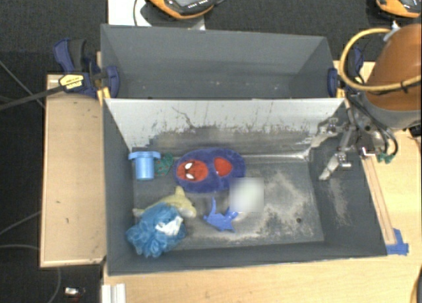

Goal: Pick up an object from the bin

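**Hanging over the right wall, everything else piled left**

Looking down into the bin (290, 219), we see the stuff bunched on the left half of the floor: a blue spool (144, 164), a blue-and-red spider-face toy (208, 168), a fluffy blue puff (155, 230) with a yellow bit (181, 201) touching it, and a small blue figure (221, 219). A pale whitish lump (247, 196) sits just right of them, nearest the gripper (330, 166) but well apart from it. The gripper hovers over the bin's right sloped wall with bare floor between, and we can't tell whether it's open or closed.
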{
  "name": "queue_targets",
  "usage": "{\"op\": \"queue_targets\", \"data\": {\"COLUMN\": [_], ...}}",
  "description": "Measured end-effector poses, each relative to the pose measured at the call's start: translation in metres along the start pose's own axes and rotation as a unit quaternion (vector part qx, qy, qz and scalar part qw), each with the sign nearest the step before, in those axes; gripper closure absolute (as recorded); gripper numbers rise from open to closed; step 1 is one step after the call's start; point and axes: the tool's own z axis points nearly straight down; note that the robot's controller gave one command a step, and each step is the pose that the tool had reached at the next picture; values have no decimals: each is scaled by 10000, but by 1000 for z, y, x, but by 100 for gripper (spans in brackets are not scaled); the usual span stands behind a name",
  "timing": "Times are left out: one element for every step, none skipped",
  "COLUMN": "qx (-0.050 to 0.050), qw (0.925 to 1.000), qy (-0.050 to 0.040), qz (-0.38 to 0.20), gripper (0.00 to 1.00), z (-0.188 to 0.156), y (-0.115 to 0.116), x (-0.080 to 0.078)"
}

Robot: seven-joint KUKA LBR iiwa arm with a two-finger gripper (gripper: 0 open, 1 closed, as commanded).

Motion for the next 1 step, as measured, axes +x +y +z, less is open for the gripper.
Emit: {"op": "queue_targets", "data": {"qx": [7], "qw": [10000], "qy": [-41], "qz": [-15], "gripper": [0], "z": [-5], "y": [1], "x": [-1]}}
